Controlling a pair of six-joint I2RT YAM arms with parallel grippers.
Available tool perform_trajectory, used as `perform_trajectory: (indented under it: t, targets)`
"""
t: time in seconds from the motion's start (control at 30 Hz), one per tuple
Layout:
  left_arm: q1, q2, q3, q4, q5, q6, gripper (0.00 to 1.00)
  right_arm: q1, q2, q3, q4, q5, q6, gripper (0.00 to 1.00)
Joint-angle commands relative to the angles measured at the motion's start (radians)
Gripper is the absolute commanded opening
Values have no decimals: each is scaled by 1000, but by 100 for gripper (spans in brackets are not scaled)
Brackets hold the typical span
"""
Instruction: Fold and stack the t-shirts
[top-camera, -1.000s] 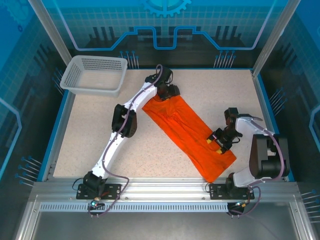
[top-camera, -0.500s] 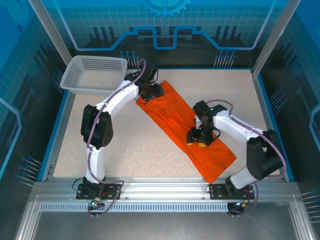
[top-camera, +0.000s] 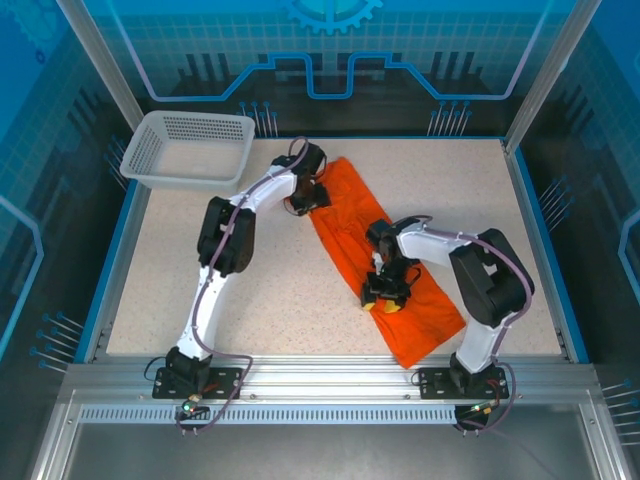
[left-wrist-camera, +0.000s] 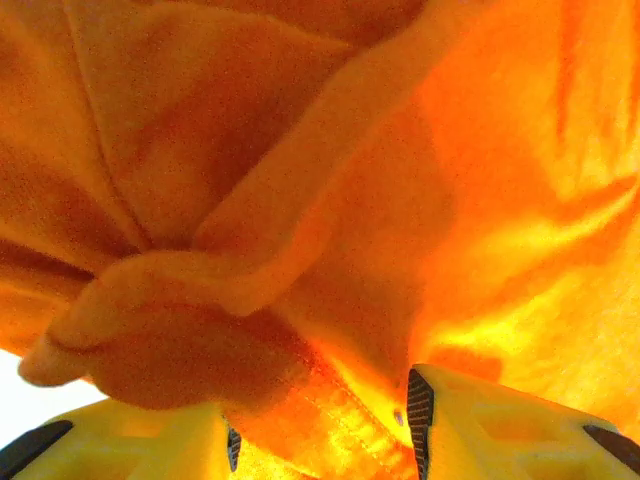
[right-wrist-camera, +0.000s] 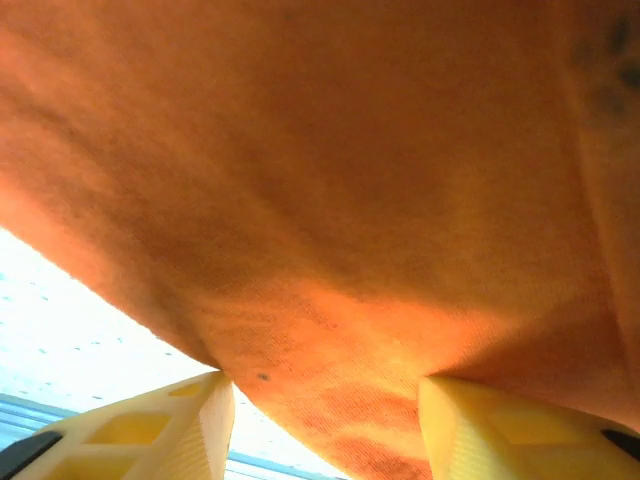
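Note:
One orange t-shirt (top-camera: 350, 222) lies on the table as a long strip, running diagonally from the far middle toward the near right. My left gripper (top-camera: 312, 197) sits at the strip's far left end. In the left wrist view its yellow fingers (left-wrist-camera: 500, 430) stand apart, and a bunched fold with a stitched hem lies between them at the left gripper (left-wrist-camera: 322, 425). My right gripper (top-camera: 387, 293) rests on the strip's left edge, lower down. Its fingers (right-wrist-camera: 150, 425) are also apart, with smooth orange cloth spanning the gap at the right gripper (right-wrist-camera: 325, 390).
A white mesh basket (top-camera: 185, 180) stands at the far left corner. Blue rails edge the speckled table (top-camera: 280, 290), and open tabletop lies left of the shirt.
My right gripper crossed the shirt from its right side to its left edge. My left gripper shifted left and down onto the far end. The shirt's far left corner has drawn in.

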Motion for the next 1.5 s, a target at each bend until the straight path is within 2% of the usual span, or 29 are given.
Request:
perform_trajectory:
  t: [0.0, 0.13, 0.27, 0.37, 0.5, 0.63, 0.73, 0.83, 0.93, 1.0, 1.07, 1.2, 1.27, 1.47]
  targets:
    - [2, 153, 197, -34, 29, -6, 49, 20, 113, 66, 92, -95, 75, 54]
    - [5, 295, 427, 22, 47, -36, 51, 34, 230, 165, 170, -169, 236, 54]
    - [26, 347, 473, 184, 77, -102, 53, 70, 298, 268, 234, -179, 390, 56]
    - [45, 364, 495, 278, 76, -148, 56, 105, 354, 374, 229, -173, 417, 57]
    - [90, 374, 556, 324, 91, -199, 60, 132, 437, 511, 204, -193, 410, 60]
    - [114, 292, 567, 307, 127, -169, 72, 134, 424, 601, 151, -163, 366, 64]
    - [120, 182, 534, 271, 146, -120, 84, 136, 362, 642, 125, -163, 301, 67]
    - [129, 43, 452, 205, 141, -90, 90, 136, 267, 655, 99, -164, 216, 70]
    - [130, -146, 270, 163, 117, -72, 92, 126, 125, 592, 90, -126, 139, 77]
    - [124, -297, 56, 211, 101, -70, 92, 92, 16, 485, 104, -120, 121, 81]
    - [119, -454, -202, 282, 110, -119, 91, 26, -118, 302, 169, -158, 137, 82]
    - [107, -673, -605, 301, 254, -109, 81, -95, -337, -75, 263, -211, 142, 82]
    - [107, -772, -783, 282, 329, -76, 76, -107, -411, -212, 270, -228, 133, 82]
    - [98, -1030, -1237, 196, 493, -17, 71, -91, -488, -428, 319, -242, 216, 76]
